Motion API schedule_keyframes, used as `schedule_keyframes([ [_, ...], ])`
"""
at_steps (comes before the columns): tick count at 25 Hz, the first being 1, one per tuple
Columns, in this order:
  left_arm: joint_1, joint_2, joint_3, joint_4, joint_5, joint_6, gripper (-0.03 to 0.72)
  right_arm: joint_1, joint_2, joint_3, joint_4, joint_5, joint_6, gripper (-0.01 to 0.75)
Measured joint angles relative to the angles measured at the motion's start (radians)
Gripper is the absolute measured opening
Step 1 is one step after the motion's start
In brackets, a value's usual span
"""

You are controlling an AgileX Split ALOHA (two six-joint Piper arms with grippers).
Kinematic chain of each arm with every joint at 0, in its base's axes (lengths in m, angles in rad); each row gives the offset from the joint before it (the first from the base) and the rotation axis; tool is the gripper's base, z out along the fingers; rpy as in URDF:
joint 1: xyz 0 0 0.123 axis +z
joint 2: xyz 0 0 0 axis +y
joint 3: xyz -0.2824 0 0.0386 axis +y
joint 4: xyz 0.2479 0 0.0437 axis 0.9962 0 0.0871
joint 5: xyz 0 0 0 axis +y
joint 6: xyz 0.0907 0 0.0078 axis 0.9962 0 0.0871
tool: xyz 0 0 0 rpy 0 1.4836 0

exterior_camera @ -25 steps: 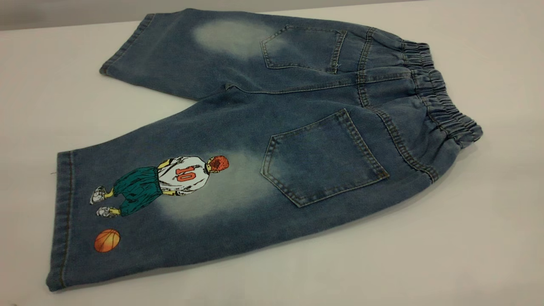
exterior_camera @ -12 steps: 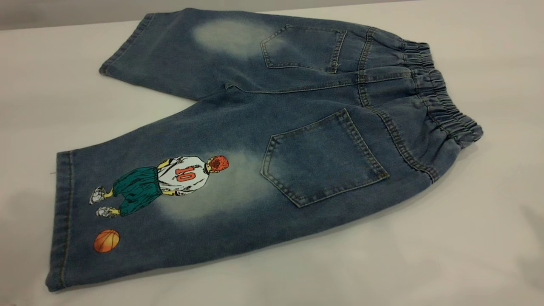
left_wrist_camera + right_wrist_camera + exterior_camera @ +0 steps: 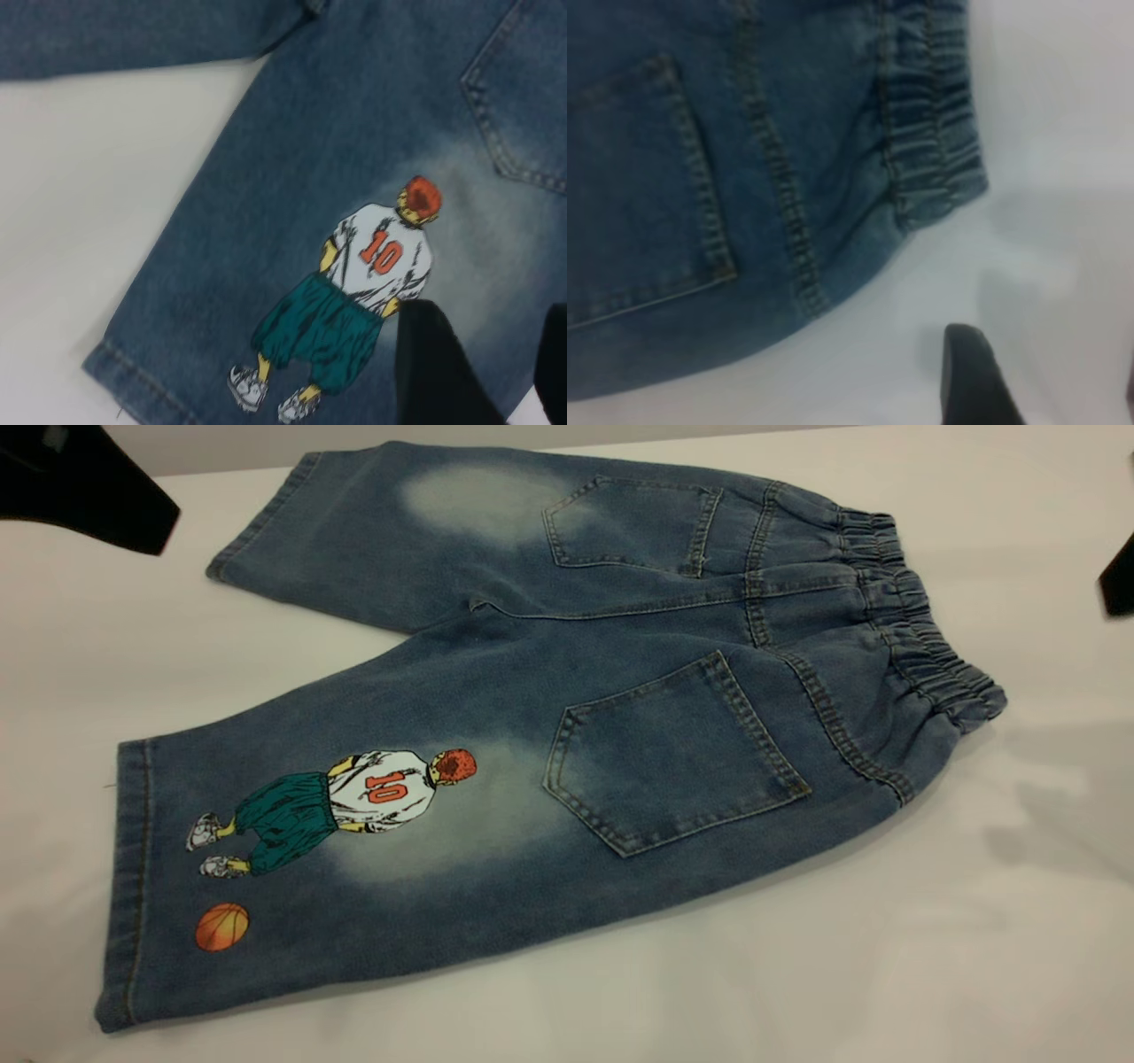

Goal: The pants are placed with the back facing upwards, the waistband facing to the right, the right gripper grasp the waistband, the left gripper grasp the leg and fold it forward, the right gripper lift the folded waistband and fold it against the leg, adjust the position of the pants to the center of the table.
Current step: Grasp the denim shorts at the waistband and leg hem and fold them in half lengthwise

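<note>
Blue denim pants [image 3: 567, 691] lie flat with the back up, two back pockets showing. The elastic waistband [image 3: 921, 638] points right and both legs point left. The near leg [image 3: 292, 886] carries a basketball-player print [image 3: 354, 802]. My left gripper [image 3: 492, 372] hovers open above that leg, just beside the print [image 3: 372, 292], with nothing between its fingers. My right gripper [image 3: 1050, 381] hangs open over bare table, a little off the waistband's near corner [image 3: 939, 177], touching nothing.
The white table [image 3: 886, 957] runs all round the pants, with free room in front and to the right. A black part of the left arm [image 3: 80, 487] shows at the far left corner. A black part of the right arm [image 3: 1118, 584] shows at the right edge.
Both arms have come into the exterior view, the left at the top left corner and the right at the right edge, with their shadows on the table. The pants have not moved.
</note>
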Motion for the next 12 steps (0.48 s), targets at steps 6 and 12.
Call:
schedule_keyframes([
  [6,-0.006,-0.001,-0.001,-0.01,0.0,0.011,0.29,-0.083,0.256,-0.153,0.254,0.142,-0.28,0.318],
  [12,-0.006,-0.001,-0.001,-0.039,0.02,0.013,0.29,-0.179,0.46,-0.333,0.43,0.307,-0.494,0.318],
])
